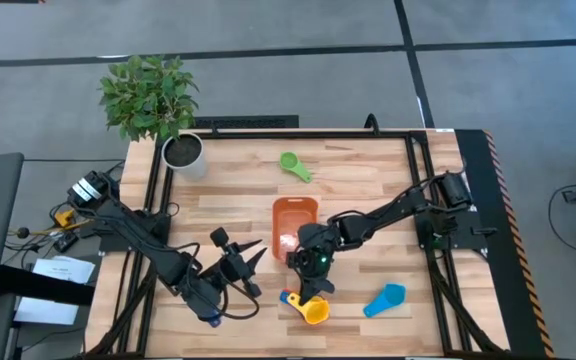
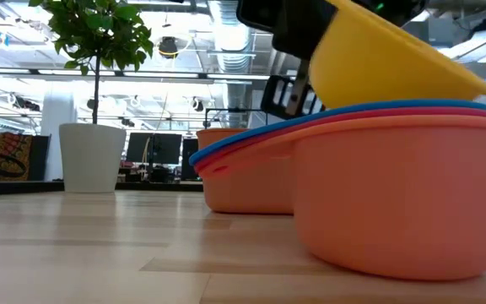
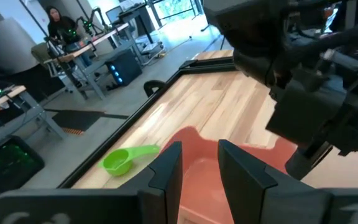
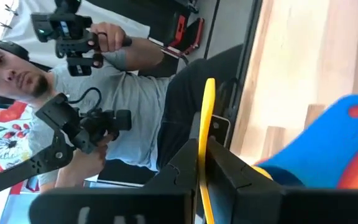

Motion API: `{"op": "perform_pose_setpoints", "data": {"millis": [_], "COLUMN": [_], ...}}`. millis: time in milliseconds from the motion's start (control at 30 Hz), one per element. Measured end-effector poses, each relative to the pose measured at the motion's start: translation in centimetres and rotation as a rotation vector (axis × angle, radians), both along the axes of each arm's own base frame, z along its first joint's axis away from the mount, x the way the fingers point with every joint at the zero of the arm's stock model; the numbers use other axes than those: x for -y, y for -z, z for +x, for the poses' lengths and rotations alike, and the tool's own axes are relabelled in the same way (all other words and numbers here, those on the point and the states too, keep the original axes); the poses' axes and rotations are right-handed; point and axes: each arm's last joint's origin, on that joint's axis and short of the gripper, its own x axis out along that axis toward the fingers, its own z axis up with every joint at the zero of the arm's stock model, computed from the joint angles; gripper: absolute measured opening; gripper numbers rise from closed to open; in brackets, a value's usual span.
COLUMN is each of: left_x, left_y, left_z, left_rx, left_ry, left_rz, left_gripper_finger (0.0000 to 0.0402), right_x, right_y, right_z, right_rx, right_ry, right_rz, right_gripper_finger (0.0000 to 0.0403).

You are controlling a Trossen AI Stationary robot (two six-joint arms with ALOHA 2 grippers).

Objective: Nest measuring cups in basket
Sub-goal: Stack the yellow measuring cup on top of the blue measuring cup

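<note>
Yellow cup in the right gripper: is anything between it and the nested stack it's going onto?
Nothing visible. The right gripper pinches the yellow cup by its handle, tilted directly over the stacked cups. Its low edge sits at the blue cup's rim, with no object between.

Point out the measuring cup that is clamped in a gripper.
The yellow cup: the right gripper is shut on its handle over the stacked cups. The green cup and light blue cup lie alone on the table.

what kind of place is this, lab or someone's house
Most likely a robotics lab or open workshop: a framed wooden table on grey floor, rows of monitors and desks behind, and a person holding teleoperation handles.
</note>
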Motion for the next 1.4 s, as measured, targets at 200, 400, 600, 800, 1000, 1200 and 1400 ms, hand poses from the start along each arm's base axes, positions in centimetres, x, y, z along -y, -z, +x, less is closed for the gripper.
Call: {"op": "perform_pose_setpoints", "data": {"millis": [200,400,600,800,1000,1200,1400], "left_x": [-0.1,-0.2,-0.2,-0.2,-0.2,-0.2,-0.4], "left_y": [0.2,0.2,0.3,0.4,0.4,0.4,0.4], "left_z": [0.0,0.0,0.0,0.0,0.0,0.0,0.1], "left_rx": [-0.005,-0.006,-0.016,-0.015,-0.011,-0.01,-0.004], "left_ry": [-0.002,-0.006,-0.007,-0.008,-0.008,-0.009,-0.015], "left_rz": [-0.001,-0.001,0.004,0.003,-0.004,-0.004,-0.012], "left_gripper_finger": [0.0094,0.0094,0.0094,0.0094,0.0094,0.0094,0.0094], "right_x": [0.1,0.2,0.2,0.6,1.6,2.5,2.9], "right_y": [0.0,0.0,0.0,0.3,-0.3,-2.0,-2.7], "right_z": [0.0,0.0,0.0,0.1,0.2,0.0,-0.3], "right_rx": [-0.003,-0.009,-0.013,-0.046,-0.028,0.065,0.112], "right_ry": [0.0,0.007,0.007,0.035,0.073,0.12,0.157], "right_rz": [0.002,0.003,0.002,-0.008,-0.012,-0.049,-0.113], "right_gripper_finger": [0.0051,0.0059,0.0099,0.0153,0.0177,0.0158,0.0107]}}
